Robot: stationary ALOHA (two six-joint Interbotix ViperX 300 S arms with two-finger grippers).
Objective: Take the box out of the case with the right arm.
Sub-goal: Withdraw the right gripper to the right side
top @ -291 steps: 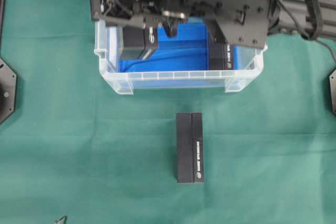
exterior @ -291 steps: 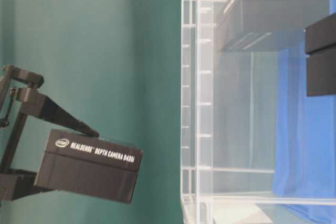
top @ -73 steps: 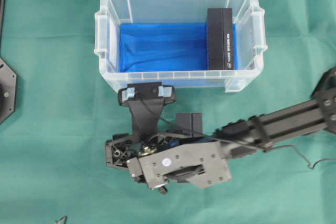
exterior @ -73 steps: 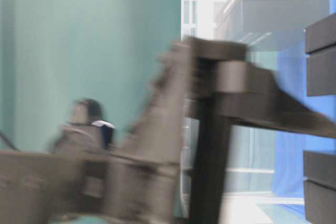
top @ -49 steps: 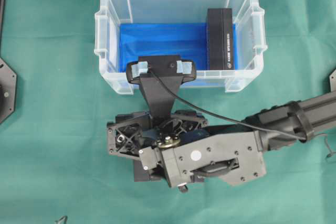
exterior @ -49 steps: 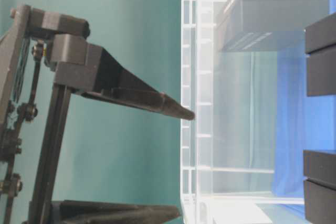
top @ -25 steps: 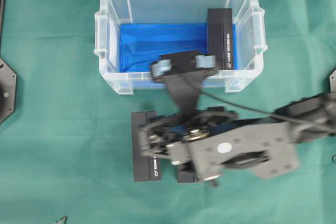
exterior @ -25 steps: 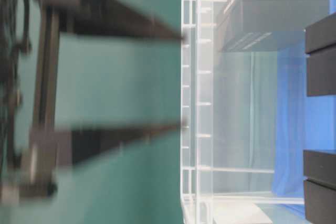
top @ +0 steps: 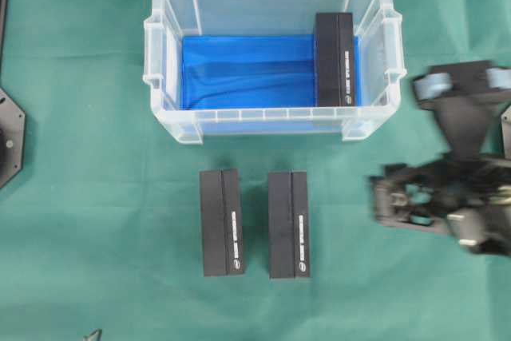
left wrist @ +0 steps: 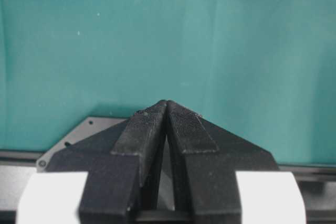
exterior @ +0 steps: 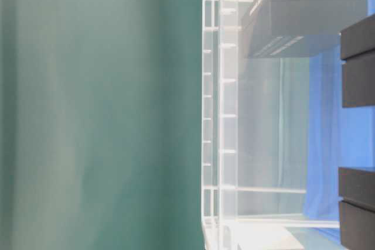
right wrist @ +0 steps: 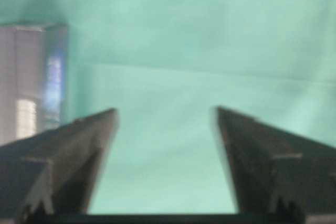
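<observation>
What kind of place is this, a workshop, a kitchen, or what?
Most likely a robotics lab test bench: a green cloth-covered table, a clear plastic case holding one black box, and the right gripper beside it.

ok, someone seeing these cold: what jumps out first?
The clear case with its blue floor, top centre overhead, one black box upright at its right end. Next, two matching black boxes side by side on the green cloth below it. The right gripper, open and empty, is blurred at the right edge.
</observation>
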